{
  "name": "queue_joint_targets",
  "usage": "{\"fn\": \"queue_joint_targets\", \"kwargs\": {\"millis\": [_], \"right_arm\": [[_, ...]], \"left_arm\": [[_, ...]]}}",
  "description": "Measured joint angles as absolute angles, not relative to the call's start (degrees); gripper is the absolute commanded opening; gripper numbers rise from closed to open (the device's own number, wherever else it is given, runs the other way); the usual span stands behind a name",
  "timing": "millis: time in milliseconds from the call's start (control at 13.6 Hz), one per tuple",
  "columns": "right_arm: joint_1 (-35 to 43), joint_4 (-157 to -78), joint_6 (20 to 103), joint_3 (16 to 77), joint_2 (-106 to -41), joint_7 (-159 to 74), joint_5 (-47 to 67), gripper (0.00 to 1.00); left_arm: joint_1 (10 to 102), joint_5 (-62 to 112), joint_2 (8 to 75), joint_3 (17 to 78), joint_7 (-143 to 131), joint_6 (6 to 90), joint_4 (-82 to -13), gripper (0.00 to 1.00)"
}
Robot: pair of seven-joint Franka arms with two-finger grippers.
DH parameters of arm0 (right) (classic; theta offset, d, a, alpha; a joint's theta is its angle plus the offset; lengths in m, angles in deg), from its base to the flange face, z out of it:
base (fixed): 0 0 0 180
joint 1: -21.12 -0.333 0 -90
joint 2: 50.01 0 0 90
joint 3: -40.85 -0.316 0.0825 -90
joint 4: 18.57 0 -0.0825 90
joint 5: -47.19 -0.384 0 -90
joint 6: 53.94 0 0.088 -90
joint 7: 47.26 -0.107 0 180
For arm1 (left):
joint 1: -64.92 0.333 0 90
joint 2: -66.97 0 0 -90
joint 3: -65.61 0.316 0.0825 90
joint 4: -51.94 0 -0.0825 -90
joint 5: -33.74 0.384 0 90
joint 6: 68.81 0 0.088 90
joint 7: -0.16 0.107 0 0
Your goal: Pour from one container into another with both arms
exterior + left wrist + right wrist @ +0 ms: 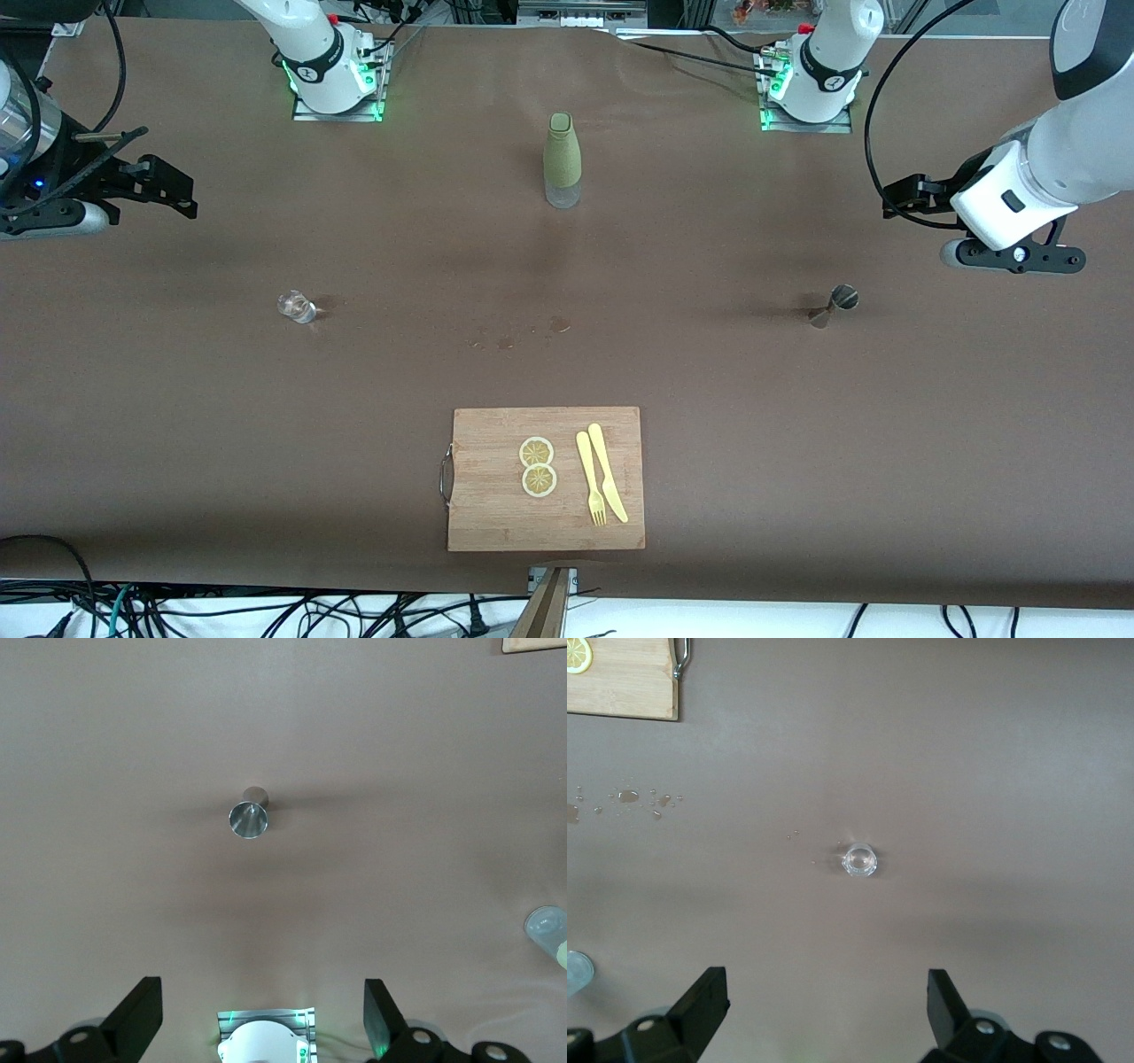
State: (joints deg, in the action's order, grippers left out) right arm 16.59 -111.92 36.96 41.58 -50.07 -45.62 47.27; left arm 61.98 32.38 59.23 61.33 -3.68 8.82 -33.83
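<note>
I see the glass [296, 307] standing upright on the table [177, 399] toward the right arm's end, alone, with a few droplets on the surface just beside it; in the right wrist view it [859, 860] sits centred ahead of the fingers, well apart from them. Whether it holds any liquid I cannot tell from here. The jigger [834, 306] stands toward the left arm's end, about as near the front camera as the glass, and the left wrist view looks straight down into its round rim [249, 819]. My right gripper [168, 188] hangs over the table's edge at its own end, fingers [700, 1003] spread wide and gripping nothing. My left gripper [904, 197] hangs over the table at its end, farther from the camera than the jigger, its fingers [137, 1014] likewise splayed and empty. Between the two vessels a patch of small wet spots [518, 334] marks the cloth. The green bottle [563, 160] stands upright mid-table, farther from the camera than both. Nearest the camera lies a board [496, 523] carrying two lemon slices [537, 465], with a yellow fork [590, 478] and knife [608, 471] beside them.
</note>
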Motion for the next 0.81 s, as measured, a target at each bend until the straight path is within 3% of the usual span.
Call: {"fn": "queue_joint_targets", "kwargs": {"millis": [807], "right_arm": [[16.59, -111.92, 36.30, 41.54, -50.08, -41.93, 47.27, 1.00]], "left_arm": [[61.98, 32.38, 59.23, 61.33, -3.68, 8.82, -33.83, 1.00]]}}
